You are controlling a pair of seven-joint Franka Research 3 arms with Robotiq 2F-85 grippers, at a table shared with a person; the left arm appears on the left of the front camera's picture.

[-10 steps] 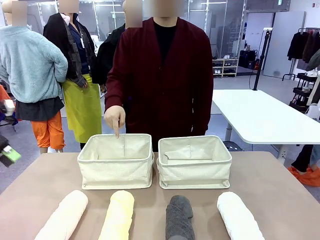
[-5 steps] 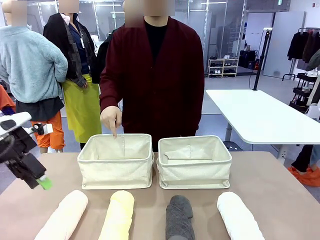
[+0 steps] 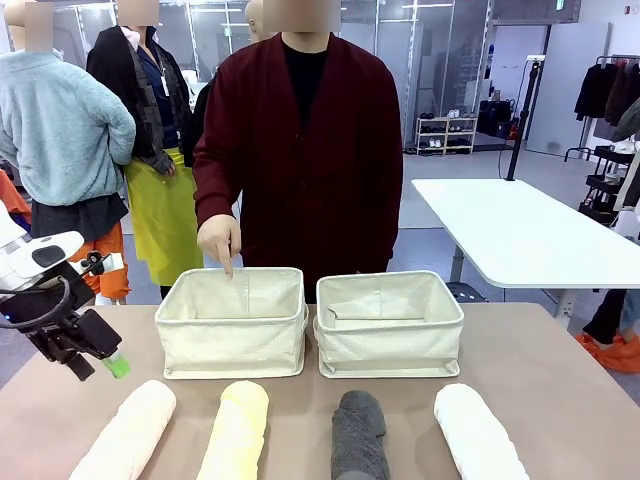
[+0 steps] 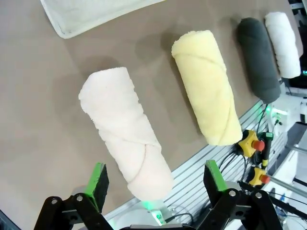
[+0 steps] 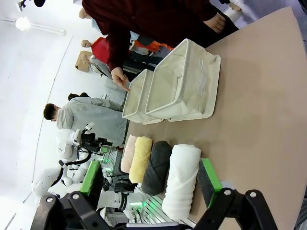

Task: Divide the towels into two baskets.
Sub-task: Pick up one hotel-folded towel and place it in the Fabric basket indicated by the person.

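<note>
At table point(image 3: 35, 420) left edge | left gripper point(image 3: 100, 368) released above cream-white towel point(image 4: 122, 129) | right gripper point(image 5: 151, 167) released

The front camera sat high at the robot's edge of the table point(image 3: 560, 380). It faced across to the person point(image 3: 300, 150) at twelve o'clock, with the row of towels point(image 3: 236, 430) at six o'clock. The left wrist camera looked steeply down, close above the cream-white towel point(image 4: 120, 124). The right wrist camera, rolled sideways and farther off, faced across the table. All three shared the row of towels.
</note>
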